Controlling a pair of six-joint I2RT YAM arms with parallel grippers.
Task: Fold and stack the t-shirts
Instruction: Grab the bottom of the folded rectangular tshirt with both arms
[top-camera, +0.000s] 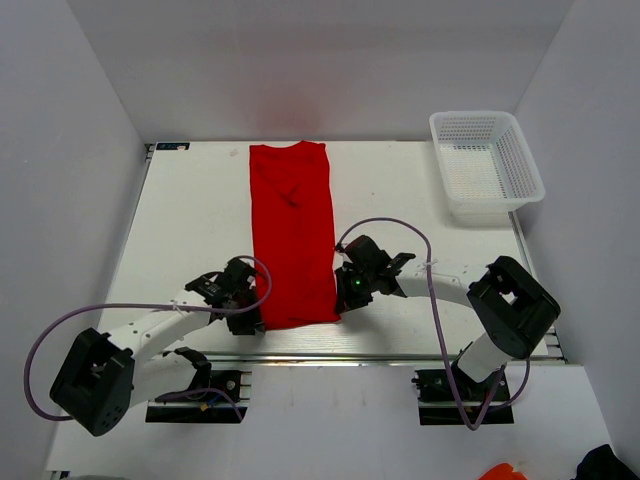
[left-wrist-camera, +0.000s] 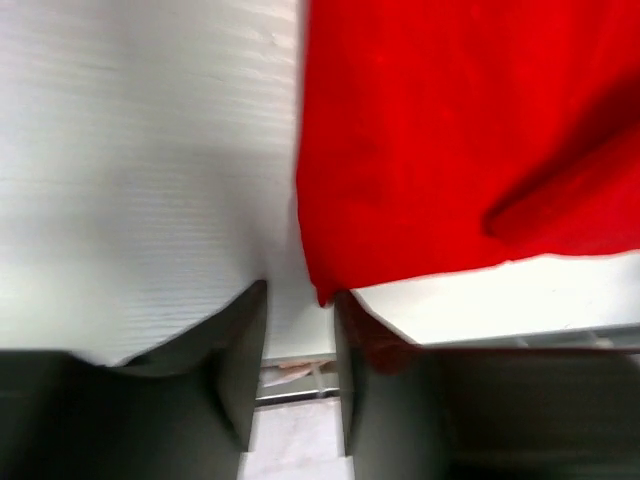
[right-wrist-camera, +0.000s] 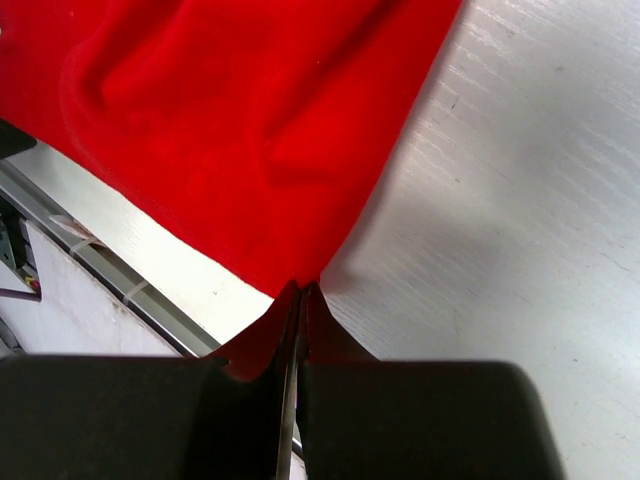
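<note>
White surface (top-camera: 190, 220), two things.
A red t-shirt (top-camera: 290, 230) lies as a long strip; a white mesh basket (top-camera: 484, 209) sits well right of its far end.

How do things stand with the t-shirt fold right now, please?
Left jaws apart at t-shirt near corner. Right jaws shut on opposite near corner. Basket far right, nothing blocking.

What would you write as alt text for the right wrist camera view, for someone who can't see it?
The right hand is shut on a corner of the red t-shirt, whose rumpled cloth fills the upper left of the frame. The white table shows to the right.
</note>
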